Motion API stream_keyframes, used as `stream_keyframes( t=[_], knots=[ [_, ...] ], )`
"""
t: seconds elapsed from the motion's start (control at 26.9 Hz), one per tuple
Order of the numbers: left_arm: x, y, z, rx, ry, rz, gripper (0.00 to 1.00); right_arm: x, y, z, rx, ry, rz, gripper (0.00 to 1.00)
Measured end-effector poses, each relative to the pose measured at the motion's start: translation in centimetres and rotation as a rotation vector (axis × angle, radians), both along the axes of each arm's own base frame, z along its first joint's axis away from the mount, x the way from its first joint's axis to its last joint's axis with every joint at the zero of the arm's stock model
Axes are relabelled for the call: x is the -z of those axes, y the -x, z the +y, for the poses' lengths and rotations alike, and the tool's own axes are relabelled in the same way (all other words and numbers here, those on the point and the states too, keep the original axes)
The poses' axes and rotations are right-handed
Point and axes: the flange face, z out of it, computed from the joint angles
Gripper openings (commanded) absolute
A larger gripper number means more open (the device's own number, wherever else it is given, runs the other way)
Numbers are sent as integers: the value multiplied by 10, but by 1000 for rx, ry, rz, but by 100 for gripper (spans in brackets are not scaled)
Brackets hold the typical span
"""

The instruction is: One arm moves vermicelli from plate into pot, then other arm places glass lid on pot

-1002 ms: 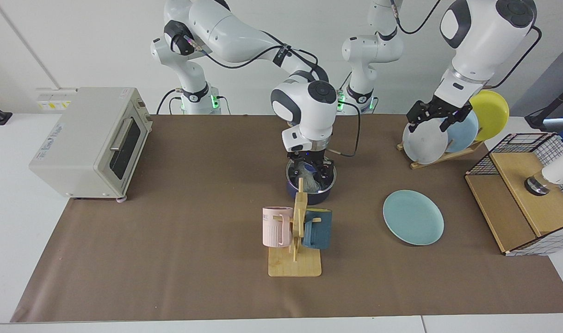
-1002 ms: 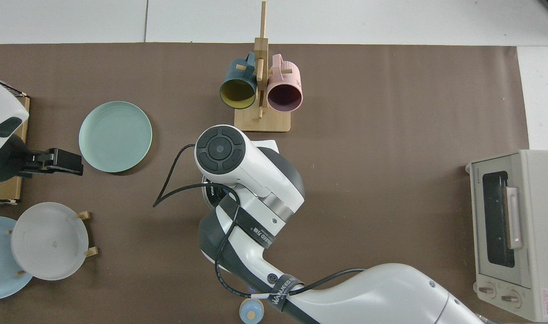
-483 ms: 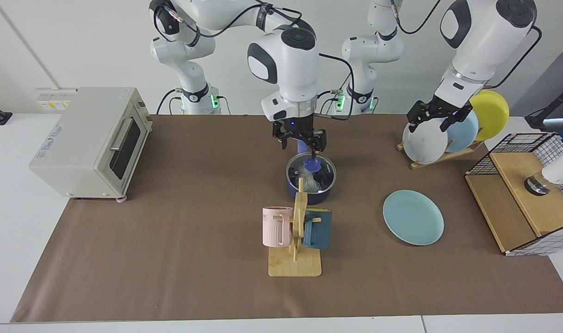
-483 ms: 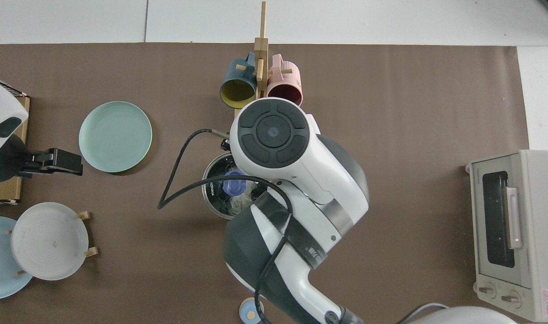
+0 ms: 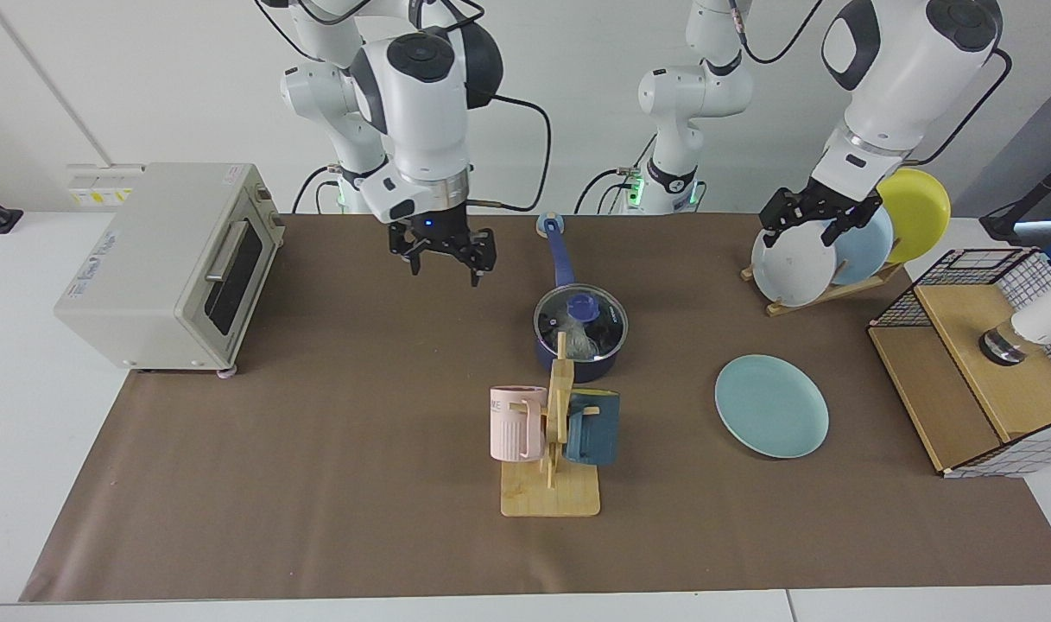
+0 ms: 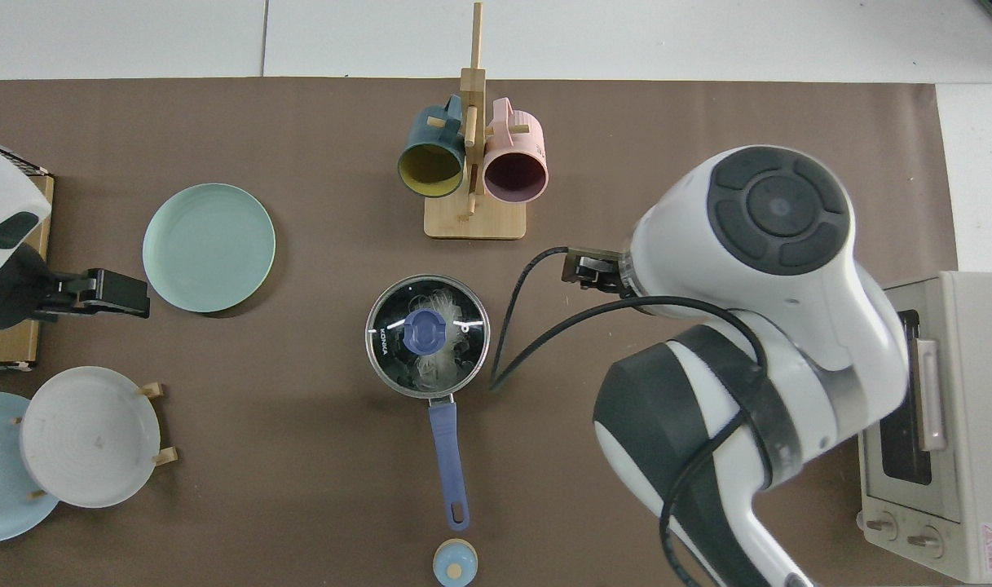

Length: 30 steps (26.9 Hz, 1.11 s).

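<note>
Since half a second ago the right gripper [image 5: 443,257] has swung away from above the small dark navy pot [image 5: 580,345] and now hangs over bare brown table covering, between the pot and the grey toaster oven [image 5: 169,263]. Its black fingers are spread apart and carry nothing. In the top view this arm's gripper sticks out to the left of its big white wrist.

On the pot sits the round clear glass lid [image 6: 428,339] with its metal rim and blue knob at the centre, closing the pot's mouth. Through the glass the clump of thin white vermicelli [image 6: 438,359] shows inside the pot. The pot's long blue handle [image 6: 449,469] points away from the wooden mug stand [image 6: 473,175], which holds a pink mug and a dark teal mug just beside the pot.

The round flat teal-green plate [image 5: 771,406] lies bare on the covering, apart from the pot on the side away from the toaster oven.

The left gripper [image 5: 817,223] waits well apart from the pot, up by the wooden rack of upright white, pale blue and yellow plates [image 5: 823,259], its fingers spread and empty.
</note>
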Motion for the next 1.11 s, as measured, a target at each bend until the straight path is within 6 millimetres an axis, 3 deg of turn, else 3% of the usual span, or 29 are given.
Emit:
stream_keyframes(
  t=[0.19,0.48,0.63,0.74,0.85,1.11],
  knots=[
    [0,0,0,0,0,0,100,-5,7,-68,-63,26,11,100],
    [0,0,0,0,0,0,100,-23,9,-202,-202,32,9,100],
    [0,0,0,0,0,0,100,-27,10,-251,-250,17,6,100],
    [0,0,0,0,0,0,100,-32,12,-268,-255,11,-3,100],
    [0,0,0,0,0,0,100,-43,14,-269,-254,12,-20,100],
    [0,0,0,0,0,0,100,-87,21,-274,-242,19,-45,100]
  ],
)
